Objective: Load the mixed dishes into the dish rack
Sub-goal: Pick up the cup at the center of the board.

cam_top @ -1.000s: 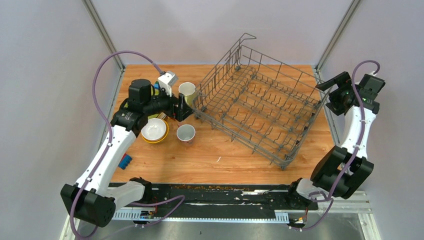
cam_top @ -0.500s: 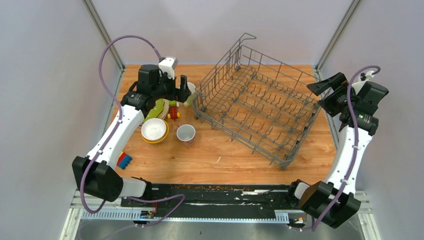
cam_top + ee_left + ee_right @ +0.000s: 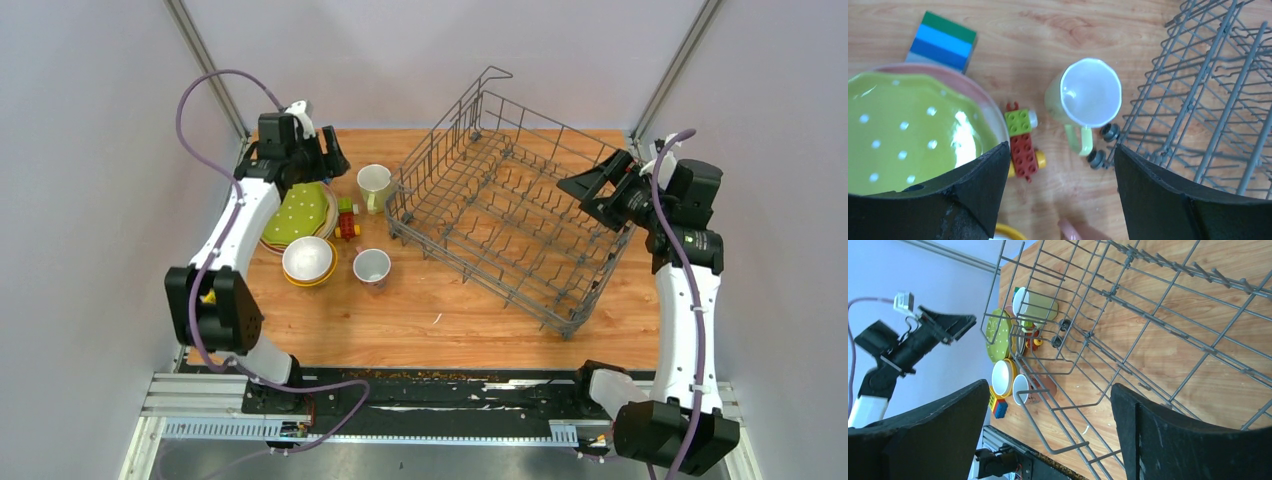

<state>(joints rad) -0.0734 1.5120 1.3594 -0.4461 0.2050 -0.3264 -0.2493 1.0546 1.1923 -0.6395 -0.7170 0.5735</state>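
Plainly, no dish is in the rack (image 3: 520, 215) yet; all sit on the tabletop (image 3: 450, 320) at its 9 o'clock. The left gripper (image 3: 330, 162) hovers above the mug (image 3: 1088, 97), jaws wide and empty. The right gripper (image 3: 592, 182), equally wide and empty, hangs over the rack's 3 o'clock rim. I would grip the mug by its wall, not the thin handle pointing to 6 o'clock in the left wrist view, and steer clear of the blocks (image 3: 1022, 145) and plate (image 3: 913, 135). The wood tabletop carries crumbs along its near edge. Pale walls close 3 sides.
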